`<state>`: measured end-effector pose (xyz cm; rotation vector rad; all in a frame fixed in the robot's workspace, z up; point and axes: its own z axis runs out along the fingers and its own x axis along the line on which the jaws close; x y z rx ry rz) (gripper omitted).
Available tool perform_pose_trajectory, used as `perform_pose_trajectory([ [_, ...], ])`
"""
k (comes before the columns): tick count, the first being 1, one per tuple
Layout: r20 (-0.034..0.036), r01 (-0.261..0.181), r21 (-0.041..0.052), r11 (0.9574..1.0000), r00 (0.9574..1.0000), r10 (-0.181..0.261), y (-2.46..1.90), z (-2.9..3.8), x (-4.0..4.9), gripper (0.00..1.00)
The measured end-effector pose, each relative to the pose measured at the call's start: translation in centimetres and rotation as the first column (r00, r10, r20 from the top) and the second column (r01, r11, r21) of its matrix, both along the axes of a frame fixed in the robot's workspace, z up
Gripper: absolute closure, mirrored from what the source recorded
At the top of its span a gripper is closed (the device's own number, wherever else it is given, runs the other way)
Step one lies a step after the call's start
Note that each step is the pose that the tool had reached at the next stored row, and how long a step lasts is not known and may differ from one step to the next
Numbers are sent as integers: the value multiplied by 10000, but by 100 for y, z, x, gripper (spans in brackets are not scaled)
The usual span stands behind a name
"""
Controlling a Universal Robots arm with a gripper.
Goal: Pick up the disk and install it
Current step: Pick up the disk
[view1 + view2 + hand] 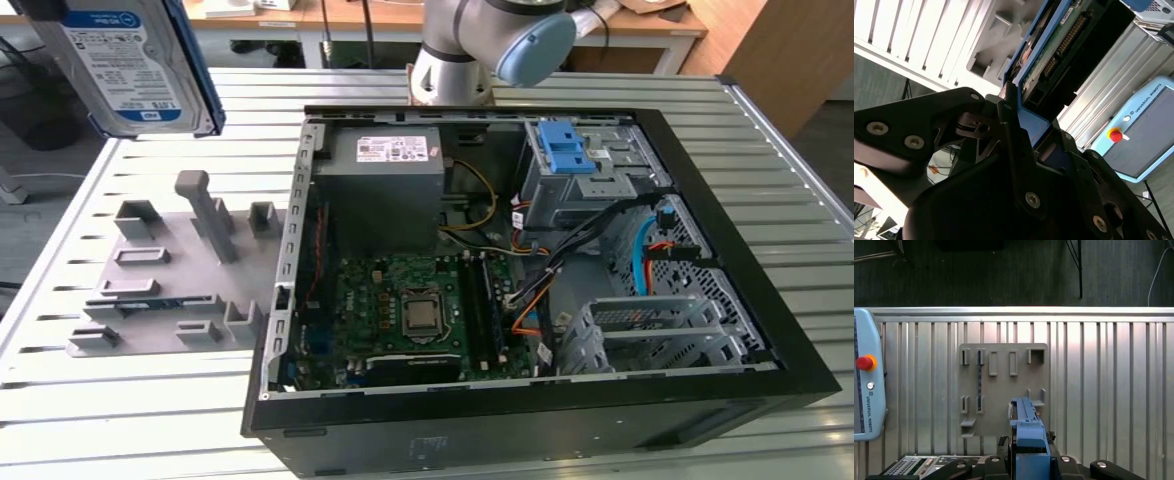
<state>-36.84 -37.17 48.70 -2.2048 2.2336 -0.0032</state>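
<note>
The disk hangs high in the air at the exterior view's upper left, above the grey fixture plate. It is a silver drive with a blue-and-white label and a blue carrier bracket. In the second wrist view my gripper is shut on the disk, its black fingers clamped on the blue bracket, and the drive's circuit-board side shows. In the first wrist view the disk's blue edge sticks out from the gripper above the fixture plate. The open computer case lies to the exterior view's right.
Inside the case are a grey power-supply box, a motherboard, a metal drive bay with a blue latch and loose cables. The arm's base stands behind the case. A teach pendant lies on the slatted metal table.
</note>
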Motion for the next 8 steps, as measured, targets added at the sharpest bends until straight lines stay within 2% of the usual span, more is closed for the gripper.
perform_pose_trajectory([
  [8,0,0,0,10000,10000,0,-6,0,56,64],
])
